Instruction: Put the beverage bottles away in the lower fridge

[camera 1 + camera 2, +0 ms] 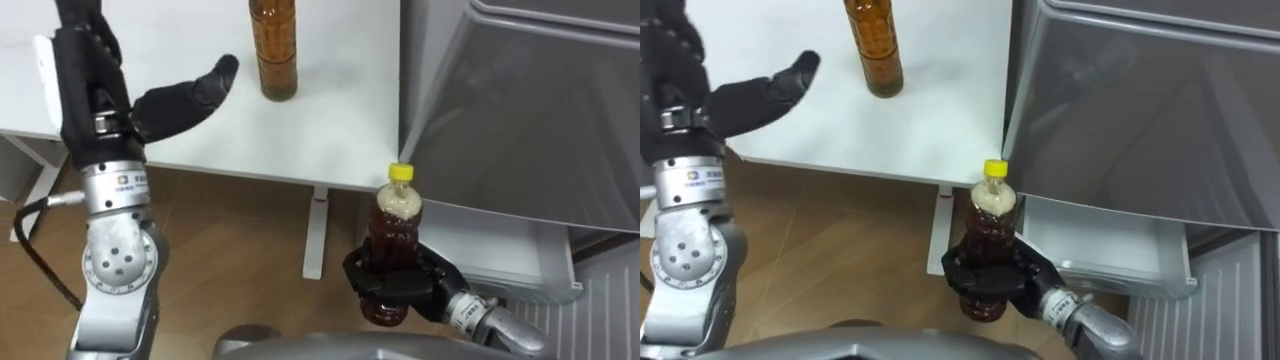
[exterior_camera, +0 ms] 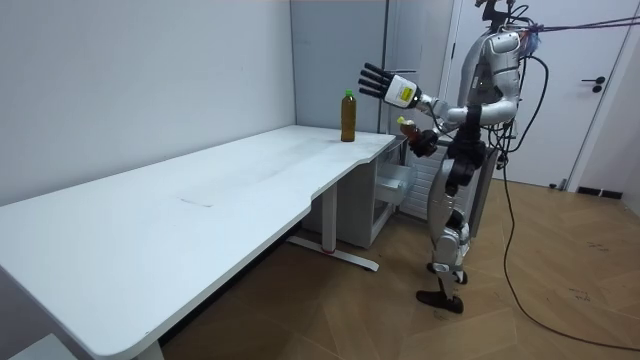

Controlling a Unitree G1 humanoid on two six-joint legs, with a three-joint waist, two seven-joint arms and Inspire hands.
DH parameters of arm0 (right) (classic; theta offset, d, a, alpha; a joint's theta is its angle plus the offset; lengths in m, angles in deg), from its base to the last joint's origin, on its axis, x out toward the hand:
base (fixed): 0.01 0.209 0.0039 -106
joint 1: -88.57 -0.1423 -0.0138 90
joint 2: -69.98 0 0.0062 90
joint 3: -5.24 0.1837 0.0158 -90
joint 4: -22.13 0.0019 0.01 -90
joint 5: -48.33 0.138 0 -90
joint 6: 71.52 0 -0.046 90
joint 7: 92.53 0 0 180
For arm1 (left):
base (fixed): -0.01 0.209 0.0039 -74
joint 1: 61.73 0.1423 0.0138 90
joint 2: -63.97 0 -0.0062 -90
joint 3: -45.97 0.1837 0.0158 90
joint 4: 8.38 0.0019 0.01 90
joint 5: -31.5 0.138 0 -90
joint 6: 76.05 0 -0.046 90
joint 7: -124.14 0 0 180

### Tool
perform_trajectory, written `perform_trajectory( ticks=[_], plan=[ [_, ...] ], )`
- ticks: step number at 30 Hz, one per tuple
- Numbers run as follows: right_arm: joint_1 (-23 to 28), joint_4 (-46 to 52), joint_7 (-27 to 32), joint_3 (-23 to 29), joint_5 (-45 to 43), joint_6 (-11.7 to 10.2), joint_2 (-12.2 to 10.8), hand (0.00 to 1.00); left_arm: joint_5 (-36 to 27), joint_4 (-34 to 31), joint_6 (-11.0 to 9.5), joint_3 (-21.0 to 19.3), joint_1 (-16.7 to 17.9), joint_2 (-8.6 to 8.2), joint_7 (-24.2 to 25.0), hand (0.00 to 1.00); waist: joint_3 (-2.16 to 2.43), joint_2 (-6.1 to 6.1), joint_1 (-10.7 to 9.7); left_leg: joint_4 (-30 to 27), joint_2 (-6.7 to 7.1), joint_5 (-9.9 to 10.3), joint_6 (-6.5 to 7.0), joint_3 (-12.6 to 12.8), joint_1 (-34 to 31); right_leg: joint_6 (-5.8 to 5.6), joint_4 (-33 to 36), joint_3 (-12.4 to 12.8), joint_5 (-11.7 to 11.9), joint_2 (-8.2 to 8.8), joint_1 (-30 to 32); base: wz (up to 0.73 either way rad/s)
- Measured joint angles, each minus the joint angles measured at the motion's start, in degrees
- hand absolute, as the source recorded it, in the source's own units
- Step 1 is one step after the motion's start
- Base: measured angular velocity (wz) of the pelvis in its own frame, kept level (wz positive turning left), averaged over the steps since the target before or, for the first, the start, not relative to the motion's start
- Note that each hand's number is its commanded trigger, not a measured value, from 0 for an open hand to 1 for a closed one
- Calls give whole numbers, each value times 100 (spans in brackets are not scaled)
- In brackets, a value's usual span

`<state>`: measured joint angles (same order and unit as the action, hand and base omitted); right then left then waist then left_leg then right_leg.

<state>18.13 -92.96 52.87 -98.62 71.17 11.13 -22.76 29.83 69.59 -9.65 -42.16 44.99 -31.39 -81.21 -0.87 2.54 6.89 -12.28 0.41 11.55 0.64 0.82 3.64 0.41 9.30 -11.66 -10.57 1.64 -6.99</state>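
Two drink bottles showed in the eye views. A yellow-capped bottle (image 1: 398,225) of brown drink stood upright at the lower centre of the frame. It was clasped by the right hand (image 1: 400,285), whose dark fingers were curled round its lower half, the arm coming in from the lower right corner. This bottle was off the table, above the wooden floor (image 1: 230,250), near the table's front edge and close to the fridge's front.

A second bottle (image 1: 276,50), also holding brown liquid, stood upright on the white table (image 1: 340,130) at the upper centre, its top cut off by the frame's upper edge. The left hand (image 1: 175,105) was raised at the upper left, over the table, its fingers stretched out and grasping nothing. The thumb pointed toward the second bottle but was apart from it. The grey fridge (image 1: 520,110) took up the upper right, and below it, at the lower right, a white compartment (image 1: 500,255) jutted out.

In the room view the robot stood upright at the far end of the table, at the upper right of the frame. The second bottle (image 2: 348,117) showed a green cap there, near the table's far corner. The left hand (image 2: 376,82) was lifted and spread, just above and to the right of it. The right hand (image 2: 422,142) held the yellow-capped bottle (image 2: 406,124) before the robot's trunk.
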Motion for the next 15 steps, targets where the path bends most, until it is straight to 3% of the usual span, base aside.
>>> perform_trajectory(
  ticks=[4,10,15],
  plan=[
    [2,0,164,-11,-20,118,-19,100,10,54,0,-81,182,9,-575,0,57,95,-4,6,26,0,1,-94,5,-1,-68,-41,1,4,-54,6],
    [1,-140,350,69,-21,127,-103,100,9,529,0,-121,229,9,-1142,0,45,131,90,12,26,4,2,-120,62,-2,-64,-116,1,12,-110,1],
    [120,-240,492,165,-41,406,-188,100,-52,737,34,-116,572,-4,-1259,0,33,170,117,27,35,7,4,-163,91,-2,-62,-192,1,24,-151,2]
  ],
)
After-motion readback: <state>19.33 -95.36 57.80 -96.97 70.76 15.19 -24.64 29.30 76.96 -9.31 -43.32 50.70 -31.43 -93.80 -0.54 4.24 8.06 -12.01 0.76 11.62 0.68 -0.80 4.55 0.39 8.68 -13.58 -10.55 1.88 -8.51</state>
